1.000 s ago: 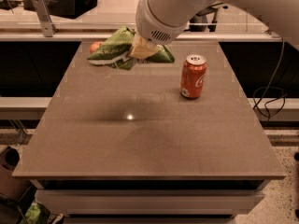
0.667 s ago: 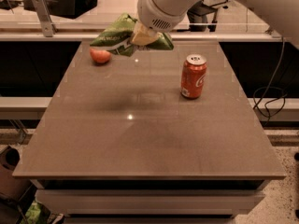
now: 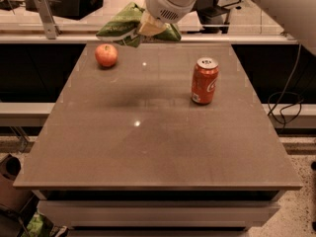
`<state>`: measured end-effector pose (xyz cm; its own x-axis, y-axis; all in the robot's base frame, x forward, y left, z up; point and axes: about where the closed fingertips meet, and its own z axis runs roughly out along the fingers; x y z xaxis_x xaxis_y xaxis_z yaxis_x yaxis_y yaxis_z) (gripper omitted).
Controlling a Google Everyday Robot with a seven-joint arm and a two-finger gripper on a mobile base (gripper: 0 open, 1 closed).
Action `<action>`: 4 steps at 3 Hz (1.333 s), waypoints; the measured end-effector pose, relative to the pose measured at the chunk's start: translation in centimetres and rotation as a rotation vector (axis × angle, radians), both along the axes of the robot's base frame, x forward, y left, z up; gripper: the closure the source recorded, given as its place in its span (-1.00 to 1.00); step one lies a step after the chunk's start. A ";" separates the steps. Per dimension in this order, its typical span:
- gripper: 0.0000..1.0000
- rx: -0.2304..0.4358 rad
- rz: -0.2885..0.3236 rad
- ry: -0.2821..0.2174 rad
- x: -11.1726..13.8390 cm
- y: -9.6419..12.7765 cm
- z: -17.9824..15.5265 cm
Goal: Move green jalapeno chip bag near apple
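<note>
My feed shows warm overhead light: glare specks on the counter (image 3: 158,152) and a soft shadow cast by the gripper (image 3: 149,27), which clutches the green jalapeno chip bag (image 3: 118,26) above the far edge.

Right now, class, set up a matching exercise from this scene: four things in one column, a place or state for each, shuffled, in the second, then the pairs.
Things: 1 green jalapeno chip bag; 2 apple; 3 soda can; 4 gripper.
States: A upright on the table, right of view; B top of view, shut on the bag; C held in the air; D resting on the table, far left.
Pairs: 1-C; 2-D; 3-A; 4-B.
</note>
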<state>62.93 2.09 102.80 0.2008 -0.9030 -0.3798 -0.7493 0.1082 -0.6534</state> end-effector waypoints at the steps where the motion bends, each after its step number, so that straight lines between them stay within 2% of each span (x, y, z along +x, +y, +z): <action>1: 1.00 -0.025 -0.014 -0.008 0.7 0.0 -0.5; 2: 1.00 -0.032 -0.027 -0.015 2.9 -0.2 -2.3; 4: 1.00 0.017 -0.042 -0.027 8.0 0.4 -6.3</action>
